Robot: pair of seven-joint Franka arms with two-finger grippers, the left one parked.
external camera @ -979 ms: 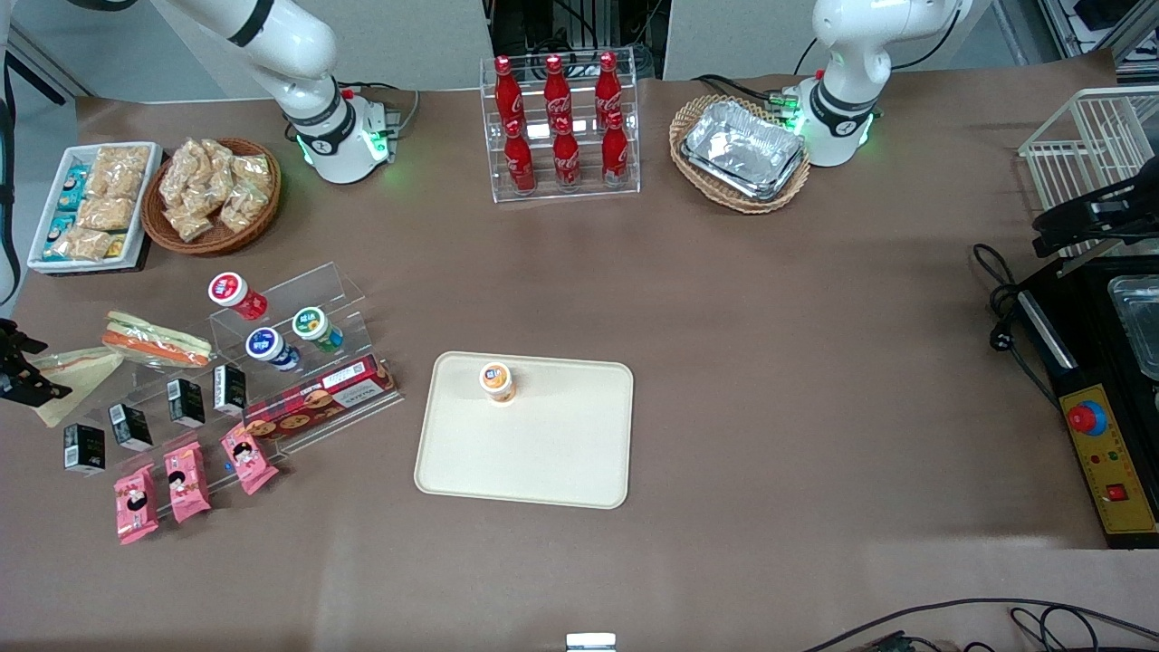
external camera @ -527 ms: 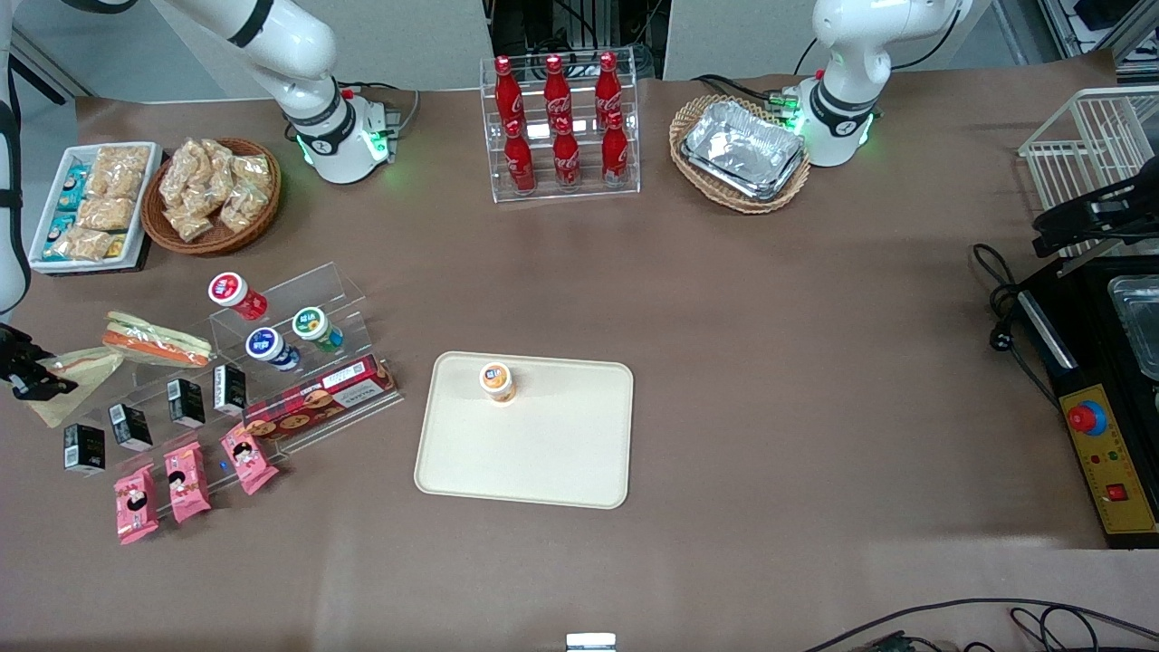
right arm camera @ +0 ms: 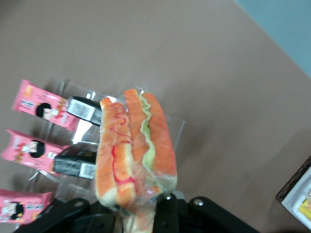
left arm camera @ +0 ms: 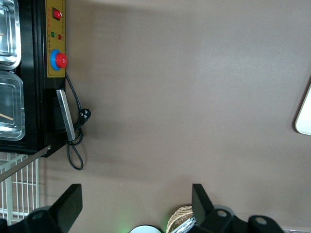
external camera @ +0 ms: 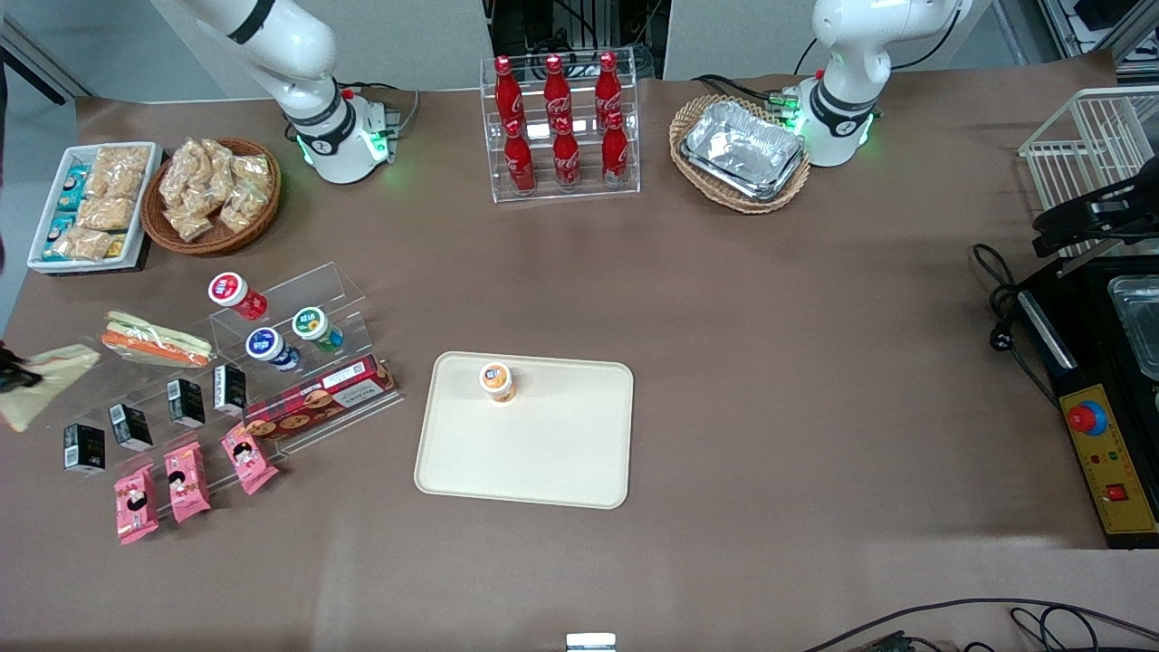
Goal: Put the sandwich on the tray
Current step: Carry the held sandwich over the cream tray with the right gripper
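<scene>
The sandwich [right arm camera: 133, 145] is up off the table, pinched at its narrow end by the hand [right arm camera: 141, 206], whose dark fingers close on the wrap; the orange and green cut edge faces the wrist camera. From the front, the sandwich [external camera: 41, 382] shows as a pale wedge at the working arm's end of the table, with the hand [external camera: 11, 376] barely in view at the table's edge. Its twin, the second sandwich [external camera: 154, 340], lies on the clear display stand [external camera: 272, 362] at about two o'clock from the held one. The tray [external camera: 543, 453] sits well apart at mid-table, roughly four o'clock from the stand, carrying only a small orange-lidded cup [external camera: 496, 381] near its twelve o'clock rim.
</scene>
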